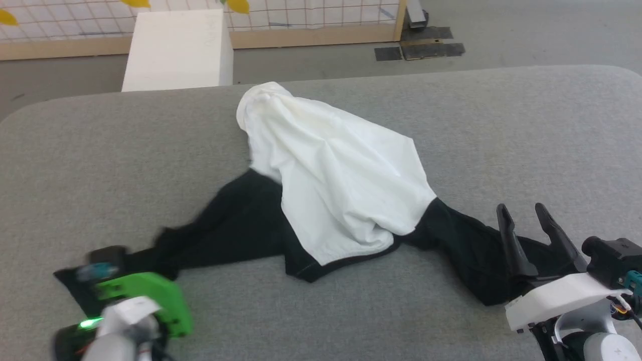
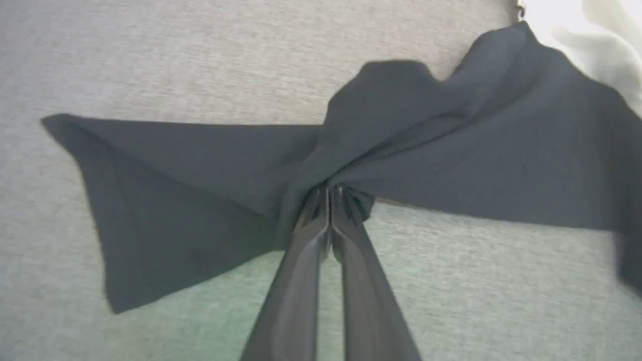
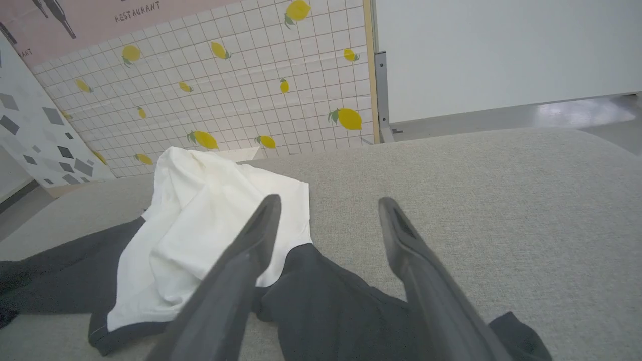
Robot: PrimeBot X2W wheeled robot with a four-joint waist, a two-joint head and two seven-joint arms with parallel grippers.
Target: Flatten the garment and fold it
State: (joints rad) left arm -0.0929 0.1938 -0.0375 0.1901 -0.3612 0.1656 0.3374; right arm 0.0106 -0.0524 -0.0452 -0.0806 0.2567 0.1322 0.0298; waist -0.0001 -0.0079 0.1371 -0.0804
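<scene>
Now left gripper (image 2: 328, 193) pinches a black sleeve (image 2: 175, 190) of the crumpled garment (image 1: 341, 180); right gripper (image 3: 329, 203) gapes.

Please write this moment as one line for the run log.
left hand: shut on black sleeve | right hand: open over other sleeve | shirt: bunched on grey table

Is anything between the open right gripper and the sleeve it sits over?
Nothing visible. The right gripper is open directly over the garment's black sleeve, with the white shirt body and the grey surface around it. The left gripper is shut on the other sleeve.
</scene>
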